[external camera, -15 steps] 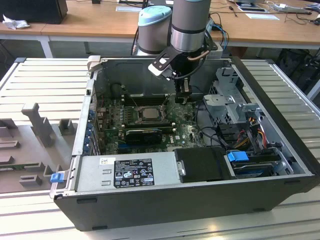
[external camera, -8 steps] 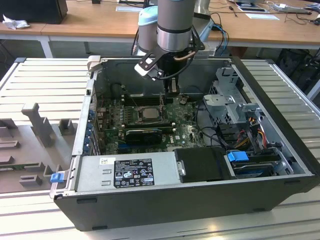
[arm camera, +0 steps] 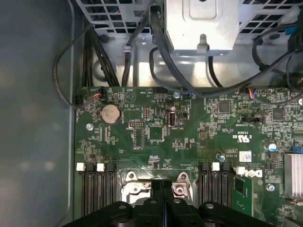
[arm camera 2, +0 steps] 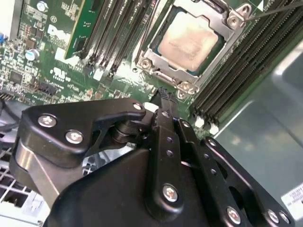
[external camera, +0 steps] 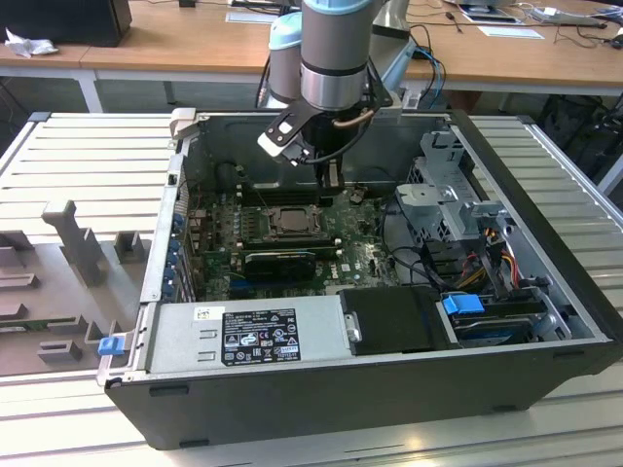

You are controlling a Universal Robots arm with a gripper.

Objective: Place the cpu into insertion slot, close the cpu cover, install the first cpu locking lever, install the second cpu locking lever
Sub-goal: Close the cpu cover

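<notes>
The gripper is hanging, fingers pressed together, just beside a corner of the cpu cover, which is lying flat around the cpu; black memory slots are flanking both sides.

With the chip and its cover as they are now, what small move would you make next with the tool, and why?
Probably ease the shut tool toward the thin lever rod at the corner of the cpu cover. In the second wrist view the cpu sits framed by that lowered cover, the tool hangs empty short of it, and the rod seems unlatched.
</notes>
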